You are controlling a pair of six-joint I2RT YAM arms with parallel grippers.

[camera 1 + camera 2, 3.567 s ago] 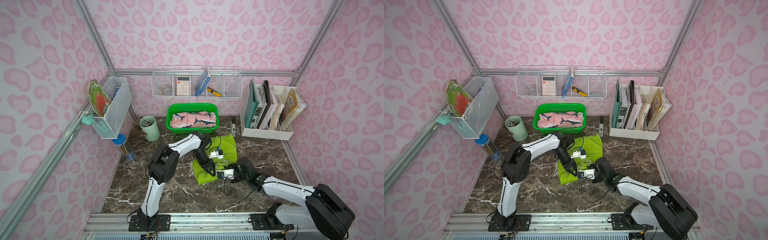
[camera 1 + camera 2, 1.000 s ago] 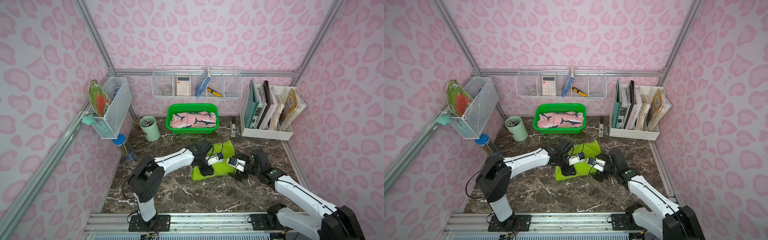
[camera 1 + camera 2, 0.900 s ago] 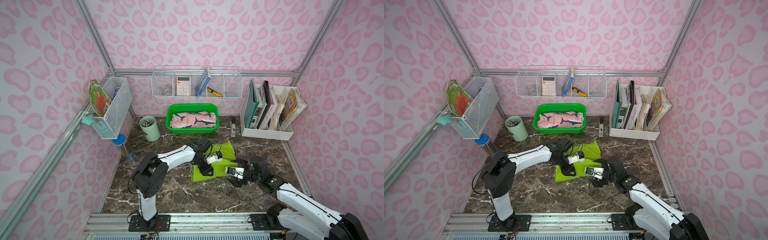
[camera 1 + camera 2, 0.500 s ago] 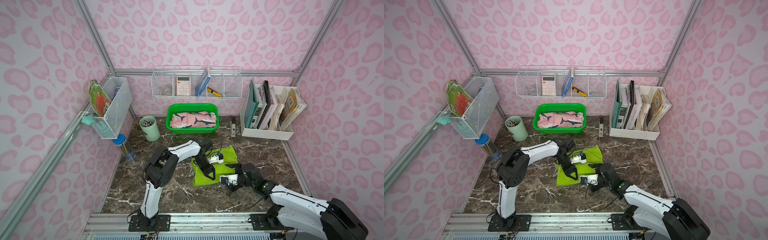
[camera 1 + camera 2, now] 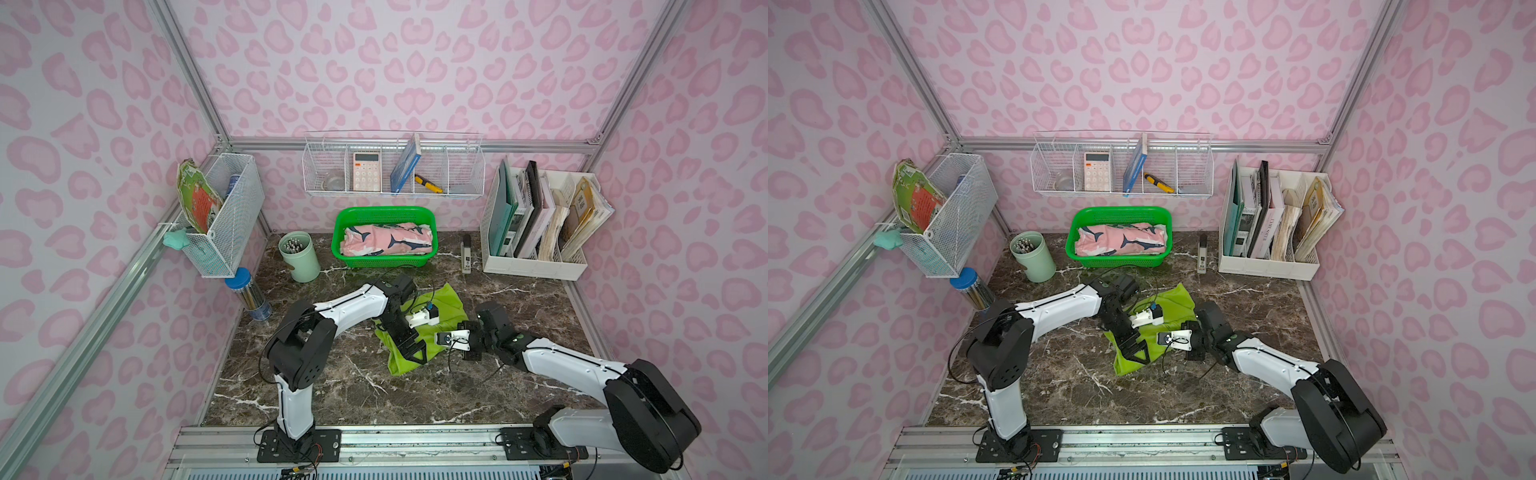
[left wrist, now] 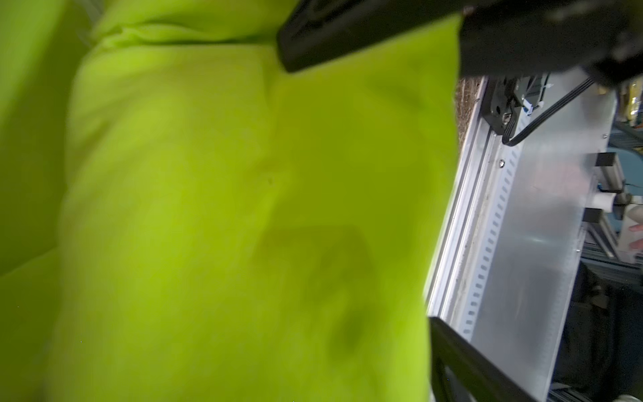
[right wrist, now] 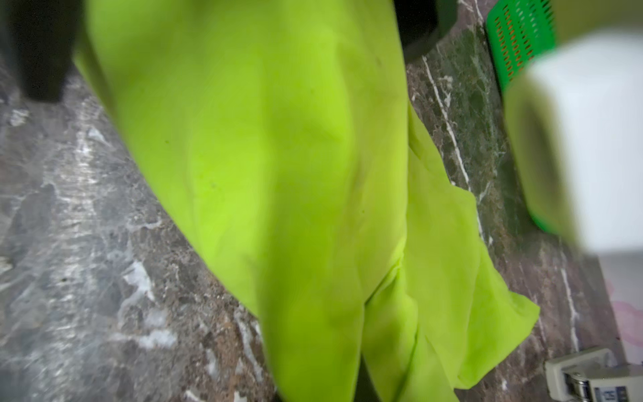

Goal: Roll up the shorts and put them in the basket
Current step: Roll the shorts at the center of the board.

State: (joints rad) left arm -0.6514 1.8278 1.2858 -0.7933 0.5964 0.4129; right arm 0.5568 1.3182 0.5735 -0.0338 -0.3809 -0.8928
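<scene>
Overhead, two white robot arms meet at a pair of lime green shorts (image 5: 449, 305) lying crumpled mid-table.

Both top views show the shorts resting on the dark marble table (image 5: 332, 386), partly folded over. They lie well in front of a green basket (image 5: 384, 211) at the back wall, which holds the pink shark-print shorts (image 5: 386, 241) in a bundle. The left gripper (image 5: 413, 353) sits on top of the green cloth with its jaws spread wide, gripping nothing (its wrist view shows the two black fingers (image 6: 348, 38) far apart, cloth filling the space between). The right gripper (image 5: 438, 347) is clamped tight on the shorts' right-hand edge. Its wrist view shows green fabric rising off the marble toward the camera.
</scene>
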